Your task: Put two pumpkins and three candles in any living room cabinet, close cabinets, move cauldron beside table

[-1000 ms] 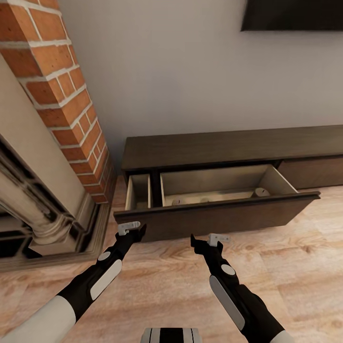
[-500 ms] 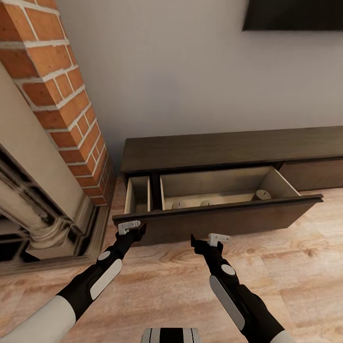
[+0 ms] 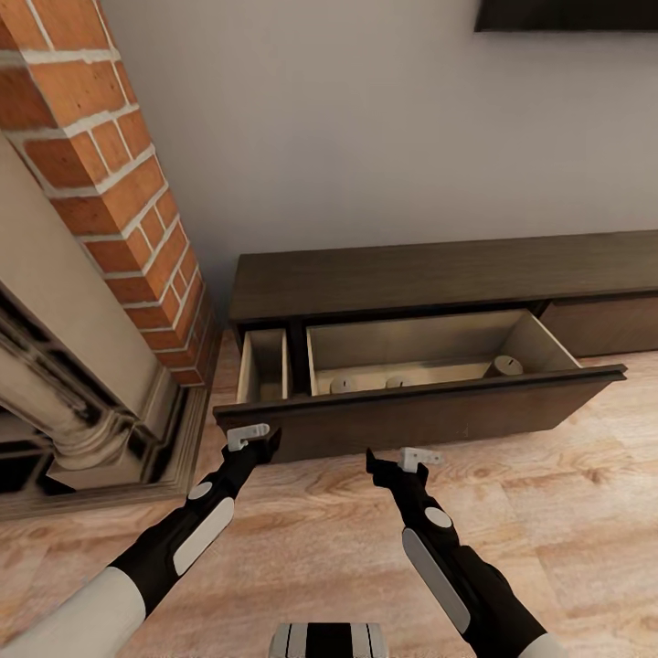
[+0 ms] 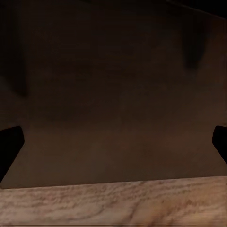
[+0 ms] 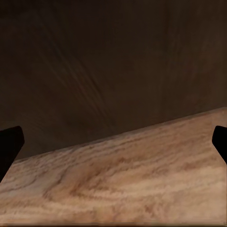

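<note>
A pale wood-plank floor (image 3: pixel 567 512) fills the lower half of the head view. A plain grey wall (image 3: pixel 366 137) takes up the top, with the lower edge of a dark screen (image 3: pixel 567 14) cut off at the upper right corner. A red brick column (image 3: pixel 100 174) runs down the upper left, and below it stands a pale carved fireplace surround (image 3: pixel 64 402), cut by the left edge.

The cabinet (image 3: pixel 439 274) stretches from left of centre to the right edge, where it is cut off. One wide drawer (image 3: pixel 420 416) is pulled out at mid-frame, its dark front tilted slightly across the view. Inside, on the light drawer floor, three short round objects show just above the front's rim: two at centre (image 3: pixel 345 385) (image 3: pixel 395 383) and one at the right end (image 3: pixel 504 366). They look like candles, but the front hides their lower parts. A narrow compartment (image 3: pixel 265 367) sits just left of the drawer, its contents out of sight.

The left claw (image 3: pixel 256 440) hangs at lower left centre, just at the drawer front's lower edge; whether it touches is unclear. The right claw (image 3: pixel 402 461) sits lower centre over the floor, just short of the front. In each wrist view the dark fingertips (image 4: pixel 10 146) (image 5: pixel 9 146) stand far apart at the frame's opposite edges with nothing between them, facing dark wood grain and floor.
</note>
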Motion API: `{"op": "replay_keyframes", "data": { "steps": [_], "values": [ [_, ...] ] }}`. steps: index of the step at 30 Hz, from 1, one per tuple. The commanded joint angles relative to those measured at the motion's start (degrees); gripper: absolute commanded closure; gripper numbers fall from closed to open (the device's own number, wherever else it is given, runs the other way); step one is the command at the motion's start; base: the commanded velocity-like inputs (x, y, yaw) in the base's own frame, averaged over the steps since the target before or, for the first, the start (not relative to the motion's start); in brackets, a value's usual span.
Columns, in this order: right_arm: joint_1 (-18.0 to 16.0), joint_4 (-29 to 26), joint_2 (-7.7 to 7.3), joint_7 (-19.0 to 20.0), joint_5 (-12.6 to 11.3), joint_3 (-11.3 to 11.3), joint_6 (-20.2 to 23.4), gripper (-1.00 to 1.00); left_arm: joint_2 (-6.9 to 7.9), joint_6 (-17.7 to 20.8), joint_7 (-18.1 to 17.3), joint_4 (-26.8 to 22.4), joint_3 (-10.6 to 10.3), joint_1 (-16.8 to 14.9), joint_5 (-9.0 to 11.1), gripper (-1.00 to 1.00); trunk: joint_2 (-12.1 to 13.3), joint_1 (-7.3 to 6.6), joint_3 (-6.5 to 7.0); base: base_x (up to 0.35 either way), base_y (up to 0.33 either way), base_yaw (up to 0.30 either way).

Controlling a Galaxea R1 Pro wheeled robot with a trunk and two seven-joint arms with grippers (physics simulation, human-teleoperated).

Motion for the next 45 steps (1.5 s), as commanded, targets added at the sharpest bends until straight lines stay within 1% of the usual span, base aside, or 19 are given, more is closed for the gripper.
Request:
{"op": "replay_keyframes", "data": {
  "steps": [1, 9, 14, 22, 26, 29, 42, 45],
  "values": [
    [-0.05, -0.52, -0.07, -0.47, -0.24, 0.27, 0.13, -1.0, 0.09, -0.42, 0.47, 0.0, -0.47, -0.08, 0.59, -1.0, -0.02, -0.01, -0.05, 0.0, 0.0, 0.0],
    [0.0, -3.84, -0.09, -0.47, 0.24, 0.64, -0.2, -1.0, 0.03, -0.42, 0.39, -0.08, -0.66, -0.08, 0.59, -1.0, -0.02, -0.01, -0.05, 0.0, 0.0, 0.0],
    [0.19, -4.98, -0.11, -0.47, 0.42, 0.77, -0.29, -1.0, 0.0, -0.4, 0.39, -0.1, -0.63, -0.08, 0.59, -1.0, -0.02, -0.01, -0.05, 0.0, 0.0, 0.0],
    [0.27, -5.63, -0.16, -0.47, 0.5, 0.74, -0.33, -1.0, 0.0, -0.36, 0.38, 0.06, -0.68, -0.08, 0.59, -1.0, -0.13, 0.19, -1.82, 0.0, 0.0, 0.0],
    [0.27, -5.57, -0.17, -0.47, 0.5, 0.72, -0.33, -1.0, 0.0, -0.36, 0.38, 0.07, -0.69, -0.08, 0.59, -1.0, -0.13, 0.19, -1.82, 0.0, 0.0, 0.0],
    [0.27, -5.56, -0.17, -0.47, 0.5, 0.71, -0.33, -1.0, 0.0, -0.36, 0.38, 0.03, -0.69, -0.08, 0.59, -1.0, -0.17, 0.27, -2.49, 0.0, 0.0, 0.0],
    [0.27, -5.4, -0.17, -0.47, 0.41, 0.62, -0.29, -1.0, 0.0, -0.41, 0.37, -0.21, -0.69, -0.08, 0.59, -1.0, -0.17, 0.27, -2.49, 0.001, 0.0, 0.0],
    [0.27, -5.38, -0.17, -0.47, 0.35, 0.62, -0.29, -1.0, -0.07, -0.36, 0.43, -0.05, -0.69, -0.08, 0.59, -1.0, -0.17, 0.27, -2.49, 0.134, 0.0, 0.0]
  ]
}}
